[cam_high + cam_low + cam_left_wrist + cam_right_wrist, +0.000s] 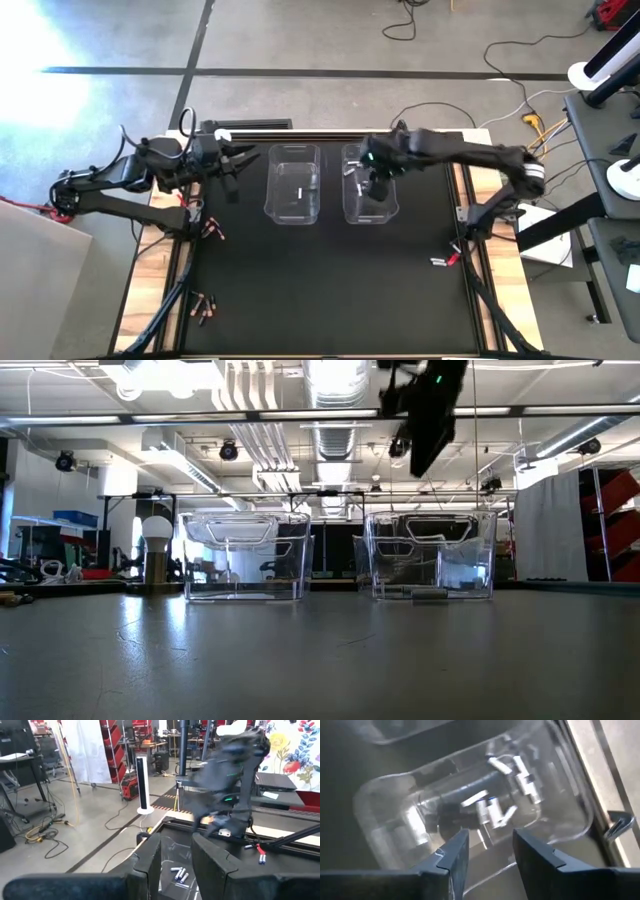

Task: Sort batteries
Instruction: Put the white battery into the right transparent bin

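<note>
The right end effector (373,183) hovers over the right bin (369,185); left end effector (232,163) beside the left bin (294,183).

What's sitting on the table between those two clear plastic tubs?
Nothing: in the high view the strip of black mat between the left bin and the right bin is bare. The low view shows the same open gap.

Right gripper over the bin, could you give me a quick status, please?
Right gripper open above right bin, nothing held. White batteries inside. Left gripper waiting beside left bin.

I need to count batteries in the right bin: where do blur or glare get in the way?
Right wrist view: glare streaks on the right bin smear the batteries. Left wrist view: the right arm is motion-blurred. Low view: bin walls reflect ceiling lights.
</note>
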Tool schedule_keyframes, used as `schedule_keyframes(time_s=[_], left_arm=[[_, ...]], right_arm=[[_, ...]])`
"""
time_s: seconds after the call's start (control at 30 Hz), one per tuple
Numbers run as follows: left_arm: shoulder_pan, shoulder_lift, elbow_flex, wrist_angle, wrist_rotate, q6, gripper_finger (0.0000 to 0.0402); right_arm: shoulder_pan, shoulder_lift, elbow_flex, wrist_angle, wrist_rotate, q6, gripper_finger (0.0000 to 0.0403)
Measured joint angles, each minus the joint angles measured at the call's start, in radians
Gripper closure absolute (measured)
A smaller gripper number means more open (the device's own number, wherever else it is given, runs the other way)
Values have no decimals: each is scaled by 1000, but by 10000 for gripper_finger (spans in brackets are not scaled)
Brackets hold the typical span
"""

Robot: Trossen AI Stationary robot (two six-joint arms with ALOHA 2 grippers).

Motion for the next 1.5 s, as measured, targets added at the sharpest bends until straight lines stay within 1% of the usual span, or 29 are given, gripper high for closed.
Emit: schedule_keyframes(time_s=[0.1, 0.2, 0.33, 0.4, 0.47, 0.6, 0.73, 0.83, 0.97, 1.03, 1.13, 1.23, 1.33, 1.4, 1.5], left_arm=[[0, -9, 0, 2, 0, 30, 315], [0, -18, 0, 3, 0, 57, 315], [0, -18, 0, 7, 0, 110, 315], [2, -13, 0, 7, 0, 153, 315], [2, -4, 0, 11, 0, 196, 315], [2, 5, -1, 35, 0, 209, 315], [2, 10, -1, 42, 6, 196, 315], [2, 20, -1, 32, 7, 195, 315], [1, 40, -1, -4, 8, 171, 315], [1, 49, -1, -46, 21, 146, 315], [1, 65, -1, -119, 45, 141, 315], [1, 77, -11, -148, 48, 143, 315], [1, 79, -21, -166, 47, 136, 315], [1, 78, -24, -173, 47, 110, 315], [1, 75, -30, -183, 44, 82, 315]], right_arm=[[144, -55, -16, -44, 80, 189, 270], [278, -89, -32, -135, 158, 428, 282], [421, -103, -35, -327, 166, 746, 296], [497, -106, -35, -394, 126, 838, 301], [564, -96, -35, -433, 48, 895, 304], [673, -66, -54, -426, -76, 979, 307], [744, -44, -112, -410, -228, 1139, 293], [777, -62, -187, -320, -329, 1187, 270], [803, -97, -291, -174, -390, 1197, 239], [806, -102, -337, -126, -389, 1194, 231], [807, -97, -411, -86, -376, 1144, 228], [808, -80, -492, -51, -309, 1094, 232], [800, -77, -572, -15, -300, 1066, 238], [800, -80, -621, 1, -307, 1090, 243], [798, -112, -687, 15, -317, 1216, 252]])
